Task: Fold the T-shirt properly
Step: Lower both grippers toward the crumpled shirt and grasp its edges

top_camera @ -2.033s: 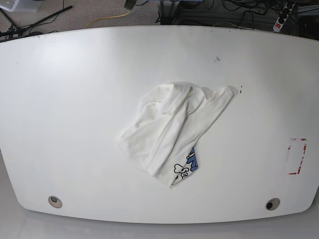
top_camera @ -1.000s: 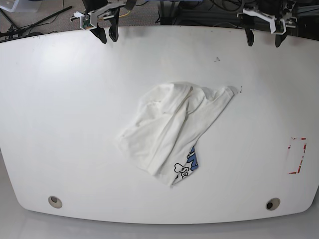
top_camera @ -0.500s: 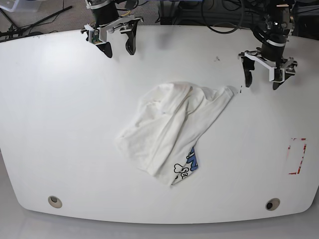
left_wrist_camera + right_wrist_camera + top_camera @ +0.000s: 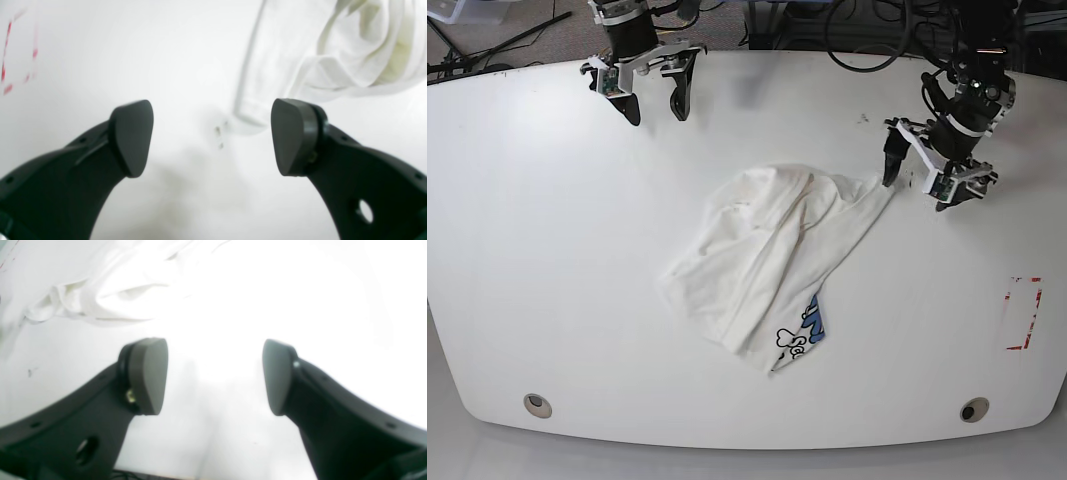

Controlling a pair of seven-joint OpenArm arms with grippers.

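The T-shirt (image 4: 762, 255) lies crumpled in the middle of the white table (image 4: 547, 250), with a bit of blue print showing at its near corner (image 4: 812, 325). One sleeve points toward the far right. My left gripper (image 4: 917, 184) stands open just beyond that sleeve's tip; in the left wrist view the sleeve's hem (image 4: 250, 111) lies just ahead of the open gripper (image 4: 211, 136), nearer the right finger. My right gripper (image 4: 655, 106) hangs open near the far left edge, well away from the cloth. In the right wrist view the shirt (image 4: 110, 283) lies ahead of that gripper (image 4: 215, 373).
A red dashed rectangle (image 4: 1024, 312) is marked on the table at the right, also seen as red marks (image 4: 6, 66) in the left wrist view. Two round holes (image 4: 537, 405) (image 4: 973, 410) sit near the front edge. Cables and a power strip lie beyond the far edge.
Both arms have come in from the far edge. The left gripper dropped down toward the sleeve tip. The right gripper has barely shifted near the far left edge. The shirt has not moved.
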